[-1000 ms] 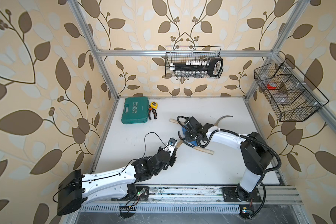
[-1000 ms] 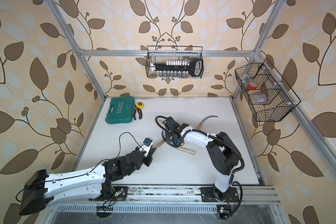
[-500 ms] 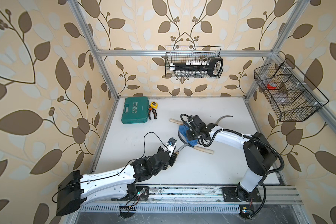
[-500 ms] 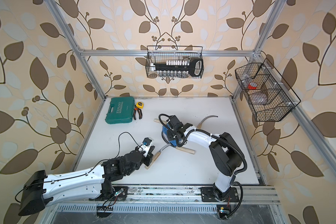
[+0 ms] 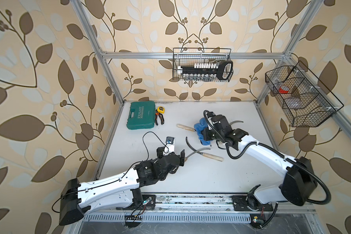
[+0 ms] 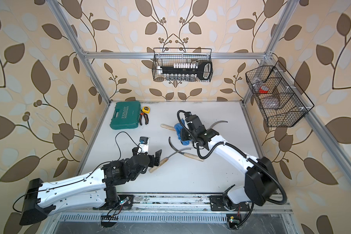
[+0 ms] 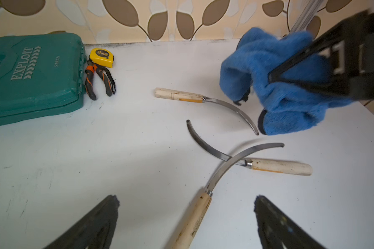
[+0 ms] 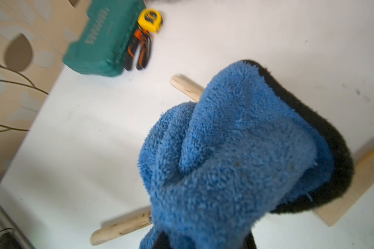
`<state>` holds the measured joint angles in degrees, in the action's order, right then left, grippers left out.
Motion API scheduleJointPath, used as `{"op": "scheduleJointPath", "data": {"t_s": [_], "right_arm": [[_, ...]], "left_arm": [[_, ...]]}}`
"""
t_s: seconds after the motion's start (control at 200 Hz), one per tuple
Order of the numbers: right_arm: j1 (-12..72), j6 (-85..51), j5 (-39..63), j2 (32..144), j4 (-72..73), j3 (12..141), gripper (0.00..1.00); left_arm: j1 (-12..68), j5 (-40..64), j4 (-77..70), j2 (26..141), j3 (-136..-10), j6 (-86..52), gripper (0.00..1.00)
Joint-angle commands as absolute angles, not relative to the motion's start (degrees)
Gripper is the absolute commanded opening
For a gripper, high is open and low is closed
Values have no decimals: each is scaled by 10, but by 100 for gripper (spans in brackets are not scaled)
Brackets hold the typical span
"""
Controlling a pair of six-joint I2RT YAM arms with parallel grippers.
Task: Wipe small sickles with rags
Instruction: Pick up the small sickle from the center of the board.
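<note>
Left gripper (image 7: 186,200) is well above the table (image 5: 190,178), jaws spread wide, gripping nothing. The pale handle of the near sickle (image 7: 194,220) lies flat on the table between the two fingers and touches neither, as far as the left wrist view shows. Its blade curves away and crosses on top of the blade of a second sickle (image 7: 279,168), whose handle points toward the right arm. Right gripper (image 7: 276,77) is clamped tight on the bunched blue rag (image 5: 201,129), which looks raised off the table, dark trim showing at its edge. The rag hangs over the blade end of a third sickle (image 7: 181,94); touching or not, can't tell. That one's handle points toward the green case (image 5: 141,118). Of the fourth sickle (image 5: 236,122) only the blade tip shows past the right arm in both top views, the handle mostly hidden. All four sickles are mid-table, well apart from the green case. Pliers (image 5: 159,119) and a yellow tape measure (image 5: 161,109) sit just beside the green case in the back left corner.
</note>
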<state>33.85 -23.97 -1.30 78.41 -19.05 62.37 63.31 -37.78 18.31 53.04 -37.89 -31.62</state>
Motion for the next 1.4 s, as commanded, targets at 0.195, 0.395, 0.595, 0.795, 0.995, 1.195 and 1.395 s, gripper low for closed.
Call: {"op": "scheduleJointPath", "data": {"t_s": [0.195, 0.395, 0.595, 0.795, 0.995, 1.195, 1.395], "right_arm": [[319, -266, -55, 584, -175, 485, 0], [313, -273, -33, 513, -164, 430, 0], [313, -274, -19, 519, -164, 429, 0], [313, -274, -21, 518, -166, 427, 0], [313, -276, -17, 522, -165, 425, 0], [313, -279, -18, 522, -166, 418, 0], [313, -281, -21, 514, -170, 416, 0]], "left_arm": [[634, -237, 331, 604, -429, -418, 81], [641, -157, 307, 714, -407, -448, 73], [642, -174, 308, 743, -397, -474, 76], [642, -165, 314, 727, -376, -486, 80], [642, -151, 295, 714, -343, -504, 79], [641, -147, 262, 707, -328, -494, 79], [639, -135, 255, 746, -347, -456, 72]]}}
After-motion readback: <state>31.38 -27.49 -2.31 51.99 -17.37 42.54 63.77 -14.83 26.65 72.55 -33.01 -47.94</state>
